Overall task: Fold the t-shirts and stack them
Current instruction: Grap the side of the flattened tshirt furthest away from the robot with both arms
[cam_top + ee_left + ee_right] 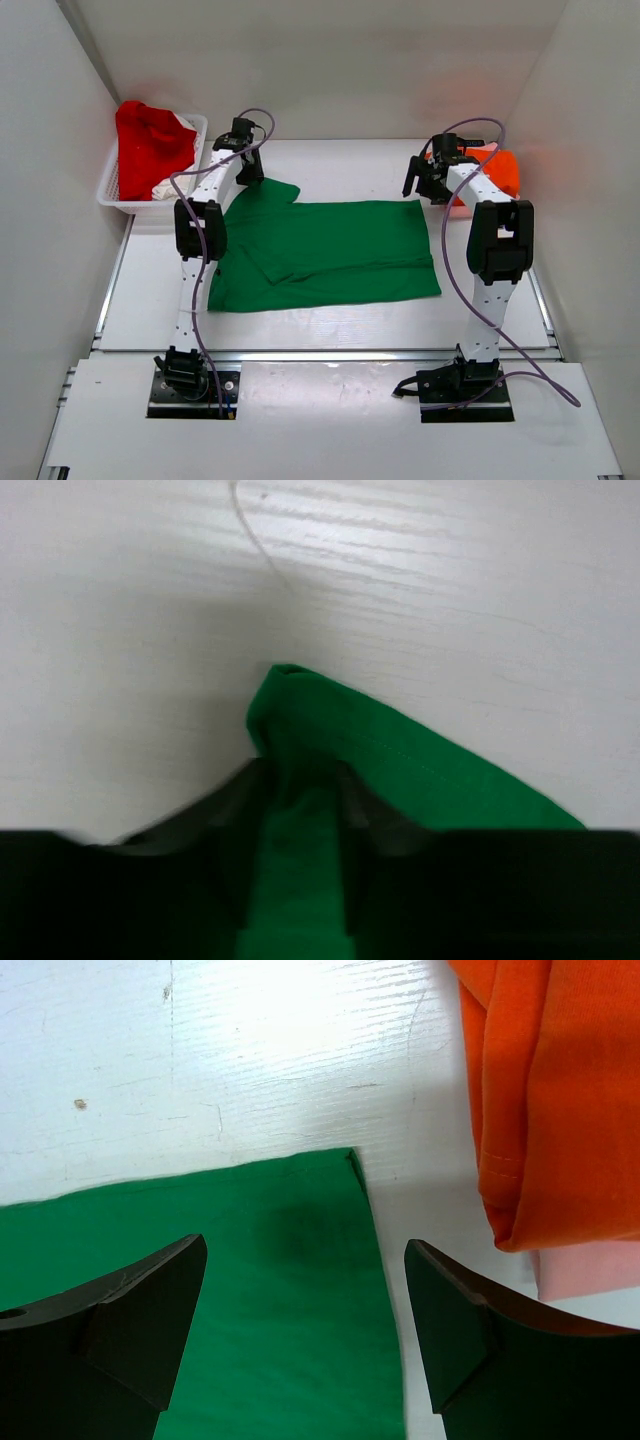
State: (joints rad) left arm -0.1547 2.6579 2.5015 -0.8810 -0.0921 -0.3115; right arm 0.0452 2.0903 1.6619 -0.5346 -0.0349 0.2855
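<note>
The green t-shirt [330, 250] lies spread flat across the middle of the white table [300, 325], its length running left to right between the two arms, with a short sleeve sticking out at its far-left corner and a diagonal crease running down its left part. The left gripper [248, 168] is down at that far-left sleeve. Its wrist view shows the left gripper [298, 775] with its two dark fingers drawn close together and the green t-shirt [400, 770] lying between them, not yet pinched, the cloth rising in a small peak just past the fingertips while the table around it is bare. The right gripper [420, 188] sits at the shirt's far-right corner. From its own camera the right gripper [305, 1245] has its jaws spread wide and holds nothing: one finger stands over the green t-shirt [250, 1310], the other over the table just past the shirt's right edge, with the square corner of the cloth lying between them. Just right of that corner is a folded orange t-shirt [560, 1110] resting on top of a pale pink t-shirt [585, 1270], the two apart from the green cloth. At the far left, a white lattice basket [110, 195] holds a heaped red t-shirt [150, 140] that spills above its rim.
</note>
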